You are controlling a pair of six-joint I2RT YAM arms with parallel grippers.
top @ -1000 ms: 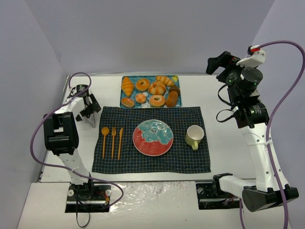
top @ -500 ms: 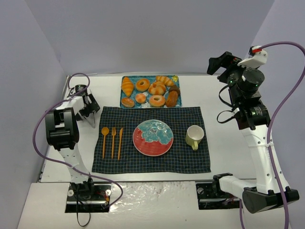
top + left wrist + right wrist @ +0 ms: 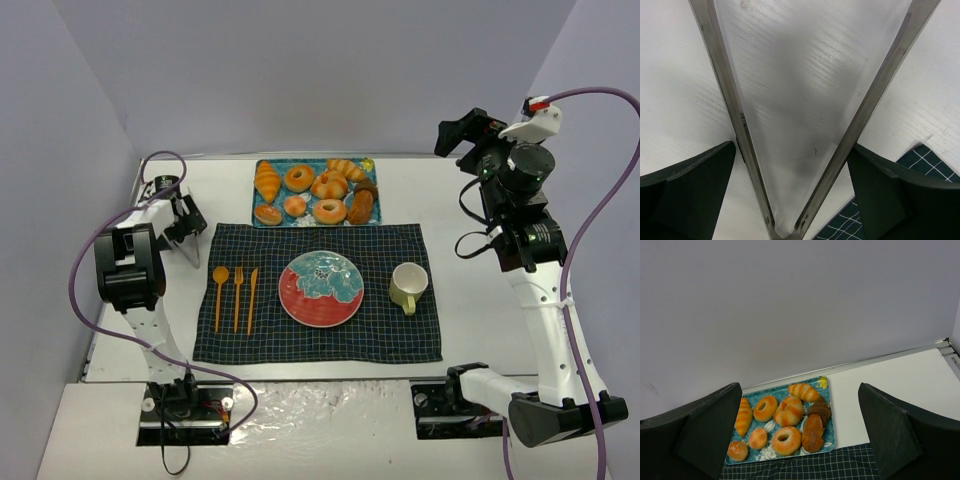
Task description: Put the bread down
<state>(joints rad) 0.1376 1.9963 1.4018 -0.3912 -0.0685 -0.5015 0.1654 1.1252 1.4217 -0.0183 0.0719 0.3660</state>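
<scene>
On the left gripper (image 3: pixel 796 150) the jaws are set wide yet pressed against both arms of bare-metal V-shaped tongs (image 3: pixel 724 85). On the right gripper (image 3: pixel 800 387) they are spread, with nothing between. The small round orange-tan bun (image 3: pixel 758 438) is seen lower left on the blue flowered tray (image 3: pixel 765 455). It is judged light, soft and easily dented, and best pinched gently across its sides.

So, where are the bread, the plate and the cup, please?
the bread (image 3: pixel 295 206): top external view, on its pale top.
the plate (image 3: pixel 292 296): top external view, on its red left part.
the cup (image 3: pixel 410 280): top external view, on its inside.
</scene>
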